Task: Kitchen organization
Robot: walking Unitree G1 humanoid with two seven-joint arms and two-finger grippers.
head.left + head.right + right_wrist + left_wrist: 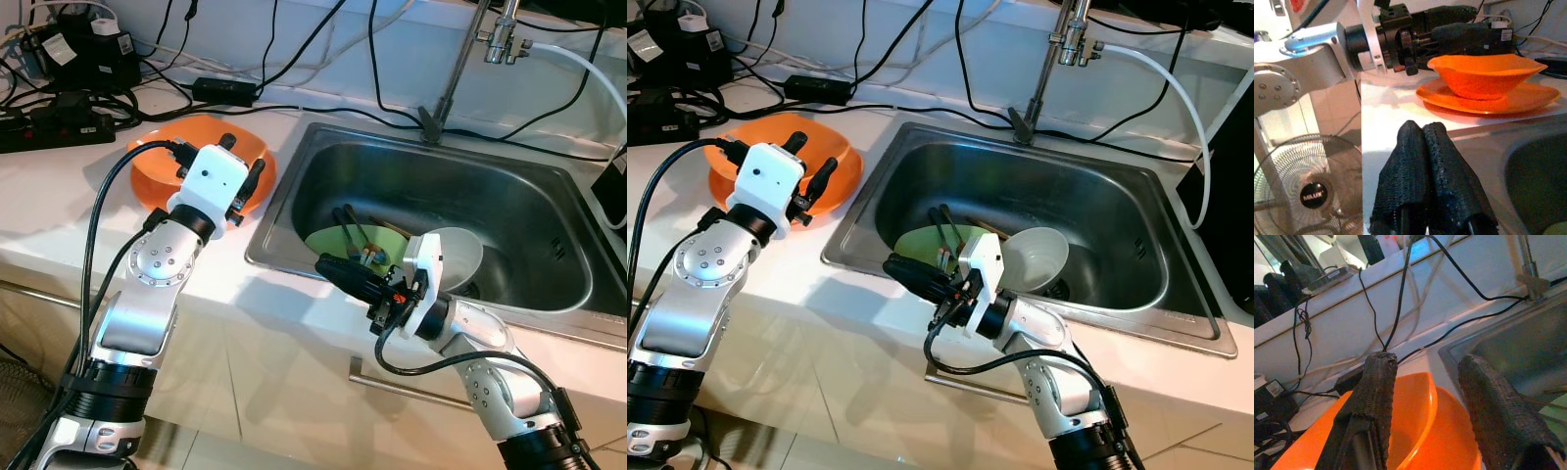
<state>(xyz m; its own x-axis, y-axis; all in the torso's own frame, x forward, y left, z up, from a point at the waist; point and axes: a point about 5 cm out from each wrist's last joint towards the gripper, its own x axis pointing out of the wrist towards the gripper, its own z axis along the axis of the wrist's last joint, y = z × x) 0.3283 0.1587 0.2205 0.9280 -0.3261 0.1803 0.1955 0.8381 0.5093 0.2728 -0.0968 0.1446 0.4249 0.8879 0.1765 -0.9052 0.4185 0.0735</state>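
An orange bowl rests on an orange plate on the white counter, left of the steel sink. My left gripper hovers over the bowl's right side, open, with nothing between its fingers. Inside the sink lie a green plate with chopsticks and utensils across it, and a white bowl beside it. My right gripper sits at the sink's front rim, pointing left along the counter edge. Its fingers are pressed together and hold nothing.
Power strips and adapters with black cables crowd the counter's back left. A faucet and a white hose stand behind the sink. A cabinet handle lies below the counter front. A fan stands on the floor.
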